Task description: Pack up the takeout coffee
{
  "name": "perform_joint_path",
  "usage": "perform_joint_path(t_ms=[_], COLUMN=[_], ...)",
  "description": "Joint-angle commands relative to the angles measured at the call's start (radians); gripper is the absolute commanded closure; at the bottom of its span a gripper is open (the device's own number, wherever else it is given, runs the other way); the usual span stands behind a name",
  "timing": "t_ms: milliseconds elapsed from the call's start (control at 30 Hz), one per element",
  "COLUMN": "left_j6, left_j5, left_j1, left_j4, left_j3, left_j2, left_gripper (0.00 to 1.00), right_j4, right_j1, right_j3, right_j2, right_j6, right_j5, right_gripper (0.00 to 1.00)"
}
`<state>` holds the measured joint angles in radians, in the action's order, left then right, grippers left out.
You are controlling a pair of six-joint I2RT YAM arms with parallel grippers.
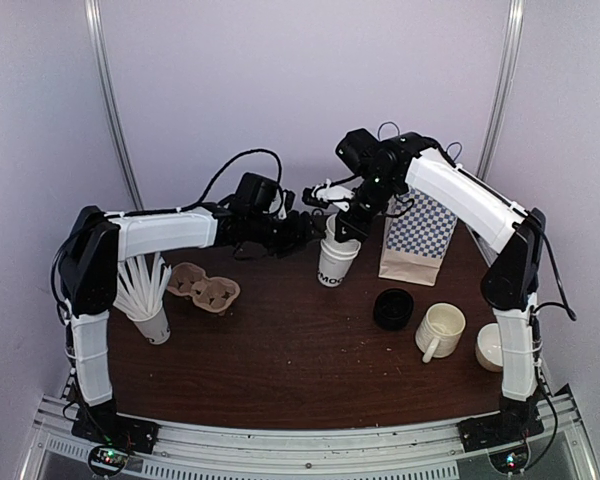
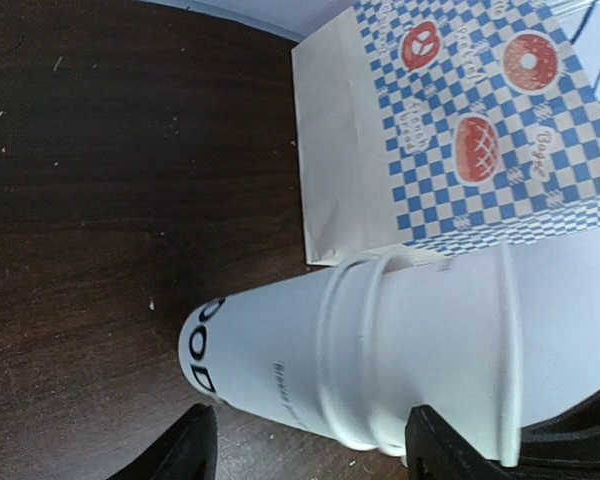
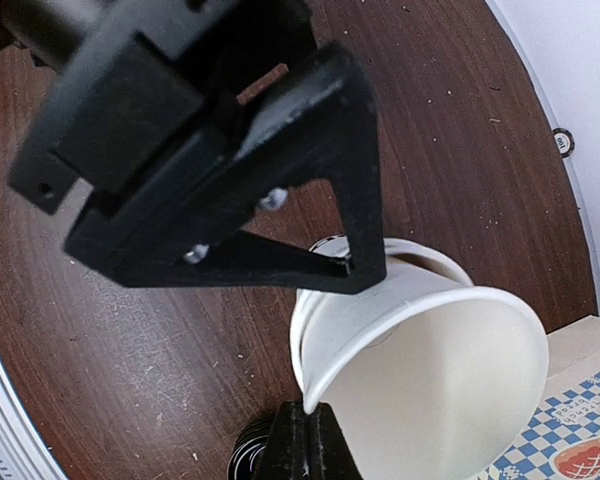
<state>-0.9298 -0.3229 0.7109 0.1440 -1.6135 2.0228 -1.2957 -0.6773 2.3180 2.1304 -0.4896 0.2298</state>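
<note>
A stack of nested white paper cups [image 1: 336,264] with dark "MOO" lettering is held above the back middle of the table, the takeout coffee cups. My right gripper [image 1: 342,228] comes from above and is shut on the rim of the top cup [image 3: 430,330], which sits tilted in the cup below. The pinching fingers [image 3: 315,445] show at the bottom of the right wrist view. My left gripper [image 1: 313,228] is at the stack's left side, open. Its two fingertips [image 2: 185,455] stand just short of the cup wall [image 2: 380,350]. Black lids [image 1: 393,308] lie in a stack to the right.
A blue-checkered paper bag [image 1: 413,240] stands to the right of the cups. A cardboard cup carrier [image 1: 204,288] and a white cup of straws [image 1: 150,318] are on the left. A cream mug [image 1: 440,330] and another white cup [image 1: 495,347] sit at the front right.
</note>
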Motion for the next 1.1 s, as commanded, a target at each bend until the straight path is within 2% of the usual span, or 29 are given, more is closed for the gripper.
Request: perform_joint_path(t_ms=[0,233,533,833,1067], left_j6=[0.013,0.03,0.099,0.377,0.568], left_j5=[0.057,0.051,0.048,0.159,0.229], left_j1=[0.005,0.005,0.005,-0.002,-0.049], left_j4=[0.025,0.045,0.066,0.289,0.397], left_j3=[-0.031,-0.064,-0.091,-0.176,-0.168], left_j2=[0.065,0.086,0.002,-0.173,-0.28], left_gripper=[0.32,0.32,0.31,0.28,0.25], right_j4=[0.023,0.036,-0.008,0.006,0.013], right_j1=[-0.005,-0.005,-0.019,-0.045,-0.192], right_j3=[0.026,0.009,0.029,-0.143,-0.352], right_j2=[0.016,0.022,-0.068,-0.263,-0.372], right_j6=[-0.021,-0.033,-0.055,-0.082,-0.196], right_j5=[-0.017,-0.063,-0.105,-0.086,-0.106], right_gripper=[1.0,1.0,1.0,1.0,1.0])
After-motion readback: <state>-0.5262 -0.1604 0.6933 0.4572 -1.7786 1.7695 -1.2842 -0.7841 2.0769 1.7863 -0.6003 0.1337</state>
